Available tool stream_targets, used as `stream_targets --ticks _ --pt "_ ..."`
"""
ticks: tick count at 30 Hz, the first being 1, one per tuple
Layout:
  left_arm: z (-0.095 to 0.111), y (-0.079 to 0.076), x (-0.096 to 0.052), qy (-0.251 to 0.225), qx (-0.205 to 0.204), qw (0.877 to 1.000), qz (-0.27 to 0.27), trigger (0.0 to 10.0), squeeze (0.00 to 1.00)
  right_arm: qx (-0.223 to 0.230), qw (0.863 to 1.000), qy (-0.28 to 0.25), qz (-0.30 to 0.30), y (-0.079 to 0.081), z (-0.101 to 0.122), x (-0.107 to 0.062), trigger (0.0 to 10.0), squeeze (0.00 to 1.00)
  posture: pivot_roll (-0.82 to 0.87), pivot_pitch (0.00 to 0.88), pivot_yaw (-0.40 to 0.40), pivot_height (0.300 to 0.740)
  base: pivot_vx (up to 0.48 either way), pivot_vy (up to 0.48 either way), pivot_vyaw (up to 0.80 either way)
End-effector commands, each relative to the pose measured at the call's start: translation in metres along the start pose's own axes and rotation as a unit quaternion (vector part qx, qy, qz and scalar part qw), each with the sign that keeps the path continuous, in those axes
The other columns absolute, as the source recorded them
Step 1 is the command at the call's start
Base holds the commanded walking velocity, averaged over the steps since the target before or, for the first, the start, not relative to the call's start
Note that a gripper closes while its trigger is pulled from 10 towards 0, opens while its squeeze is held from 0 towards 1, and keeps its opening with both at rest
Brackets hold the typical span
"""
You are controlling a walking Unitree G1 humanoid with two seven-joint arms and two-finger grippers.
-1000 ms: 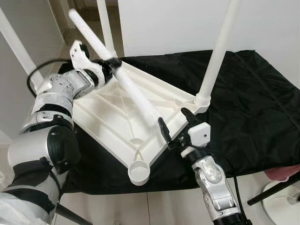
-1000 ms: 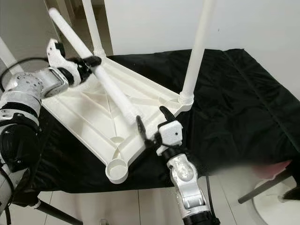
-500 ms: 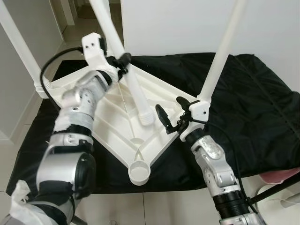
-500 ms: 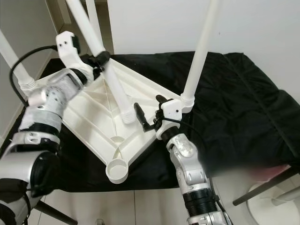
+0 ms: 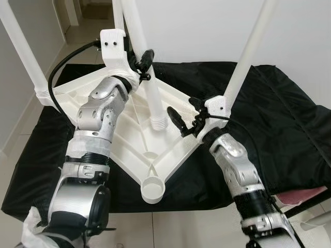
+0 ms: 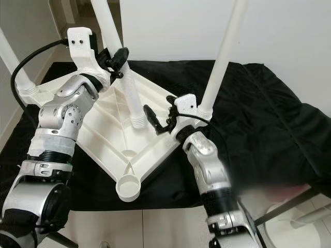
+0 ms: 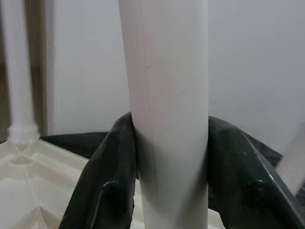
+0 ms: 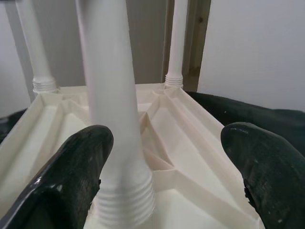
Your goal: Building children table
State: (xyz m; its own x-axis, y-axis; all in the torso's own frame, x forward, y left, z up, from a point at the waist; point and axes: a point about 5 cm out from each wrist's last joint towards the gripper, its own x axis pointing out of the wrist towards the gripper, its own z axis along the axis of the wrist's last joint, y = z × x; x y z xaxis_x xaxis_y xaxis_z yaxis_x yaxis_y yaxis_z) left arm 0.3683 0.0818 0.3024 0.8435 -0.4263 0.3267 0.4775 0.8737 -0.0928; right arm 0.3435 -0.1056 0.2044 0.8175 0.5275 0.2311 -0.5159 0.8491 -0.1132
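- Since a second ago the loose table leg (image 5: 147,82) swings from a steep slant to nearly upright, and its threaded end now hangs just above the ribbed underside of the tabletop instead of lying across it.
- The left gripper (image 5: 146,66) sits in the upper middle of the left eye view, its jaws clamped on that leg; the left wrist view shows a black finger (image 7: 107,176) pressed against each side of the white tube.
- The right gripper (image 5: 185,118) is at the centre of the frame, jaws spread wide apart, holding nothing; one fingertip (image 8: 71,181) is just beside the leg's threaded end (image 8: 125,202), whether touching I cannot tell.
- The upturned white tabletop (image 5: 129,150) lies on the bench, which is draped in a black cloth (image 5: 279,129), and fills the middle left of the view.
- An empty round socket (image 5: 153,189) sits at the tabletop's nearest corner, low in the frame.
- A fitted leg (image 5: 248,51) rises at the right corner, just behind the right gripper.
- Another fitted leg (image 5: 23,49) stands at the left corner, at the frame's upper left.
- A third fitted leg (image 8: 177,40) stands at the far corner.
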Motion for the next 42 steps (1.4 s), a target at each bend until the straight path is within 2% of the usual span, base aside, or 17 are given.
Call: stream_targets --ticks 1,2,4,8,15,17,18,23,24,28,36,37,38,39,40,41,42 --pt "0.004 -0.013 0.002 -0.01 0.016 1.0 -0.019 10.0 0.0 -0.002 1.0 0.013 0.004 -0.003 -0.004 0.001 10.0 0.0 0.04 0.001 -0.05 0.74 0.0 0.0 0.0" --pt "0.005 -0.022 0.005 -0.011 0.019 0.999 -0.033 10.0 0.0 -0.015 1.0 0.019 0.011 -0.006 -0.005 0.003 10.0 0.0 0.05 0.0 -0.041 0.74 0.0 0.0 0.0" --pt "0.005 -0.022 0.005 -0.011 0.019 0.999 -0.033 10.0 0.0 -0.015 1.0 0.019 0.011 -0.006 -0.005 0.003 10.0 0.0 0.05 0.0 -0.041 0.74 0.0 0.0 0.0" --pt "0.012 -0.055 0.018 -0.02 0.024 0.996 -0.086 10.0 0.0 -0.028 0.998 0.043 0.023 -0.017 -0.009 0.006 10.0 0.0 0.05 0.012 -0.029 0.74 0.0 0.0 0.0" --pt "0.014 -0.074 0.021 -0.027 0.021 0.994 -0.105 10.0 0.0 -0.028 0.998 0.055 0.027 -0.022 -0.014 0.01 10.0 0.0 0.06 0.033 -0.033 0.74 0.0 0.0 0.0" --pt "0.015 -0.076 0.021 -0.029 0.018 0.994 -0.107 10.0 0.0 -0.029 0.998 0.055 0.027 -0.023 -0.014 0.01 10.0 0.0 0.06 0.033 -0.033 0.74 0.0 0.0 0.0" --pt "0.017 -0.074 0.022 -0.034 0.011 0.994 -0.101 10.0 0.0 -0.038 0.998 0.053 0.021 -0.021 -0.011 0.017 10.0 0.0 0.05 0.021 -0.059 0.74 0.0 0.0 0.0" --pt "0.011 -0.072 0.019 -0.033 0.016 0.995 -0.096 10.0 0.0 -0.028 0.998 0.057 0.017 -0.013 -0.017 0.022 10.0 0.0 0.06 0.01 -0.065 0.74 0.0 0.0 0.0" --pt "0.015 -0.071 0.02 -0.035 0.004 0.996 -0.081 10.0 0.0 -0.028 0.998 0.046 0.028 -0.009 -0.01 0.029 10.0 0.0 0.08 0.038 -0.064 0.74 0.0 0.0 0.0" --pt "0.013 -0.072 0.02 -0.028 0.016 0.997 -0.07 10.0 0.0 -0.031 0.998 0.039 0.031 -0.009 -0.006 0.036 10.0 0.0 0.1 0.049 -0.067 0.74 0.0 0.0 0.0" --pt "0.015 -0.072 0.019 -0.03 0.014 0.997 -0.072 10.0 0.0 -0.044 0.998 0.032 0.041 -0.005 -0.003 0.041 10.0 0.0 0.1 0.056 -0.058 0.74 0.0 0.0 0.0" --pt "0.016 -0.074 0.02 -0.03 0.017 0.997 -0.075 10.0 0.0 -0.046 0.998 0.031 0.04 -0.007 -0.002 0.043 9.0 0.0 0.1 0.048 -0.06 0.74 0.0 0.0 0.0" --pt "0.016 -0.074 0.02 -0.03 0.017 0.997 -0.075 10.0 0.0 -0.046 0.998 0.031 0.04 -0.007 -0.002 0.043 9.0 0.0 0.1 0.048 -0.06 0.74 0.0 0.0 0.0" --pt "0.016 -0.074 0.02 -0.03 0.017 0.997 -0.075 10.0 0.0 -0.043 0.998 0.031 0.039 -0.008 -0.002 0.044 7.6 0.0 0.1 0.047 -0.059 0.74 0.0 0.0 0.0" --pt "0.016 -0.074 0.019 -0.031 0.016 0.997 -0.074 10.0 0.0 -0.042 0.998 0.03 0.038 -0.008 -0.001 0.044 7.6 0.0 0.1 0.046 -0.059 0.74 0.0 0.0 0.0" --pt "0.016 -0.074 0.019 -0.031 0.017 0.997 -0.074 10.0 0.0 -0.041 0.998 0.03 0.039 -0.008 -0.002 0.044 6.2 0.0 0.1 0.042 -0.061 0.74 0.0 0.0 0.0" --pt "0.016 -0.074 0.019 -0.032 0.018 0.997 -0.074 10.0 0.0 -0.04 0.998 0.03 0.039 -0.007 -0.002 0.044 4.4 0.0 0.1 0.042 -0.061 0.74 0.0 0.0 0.0"
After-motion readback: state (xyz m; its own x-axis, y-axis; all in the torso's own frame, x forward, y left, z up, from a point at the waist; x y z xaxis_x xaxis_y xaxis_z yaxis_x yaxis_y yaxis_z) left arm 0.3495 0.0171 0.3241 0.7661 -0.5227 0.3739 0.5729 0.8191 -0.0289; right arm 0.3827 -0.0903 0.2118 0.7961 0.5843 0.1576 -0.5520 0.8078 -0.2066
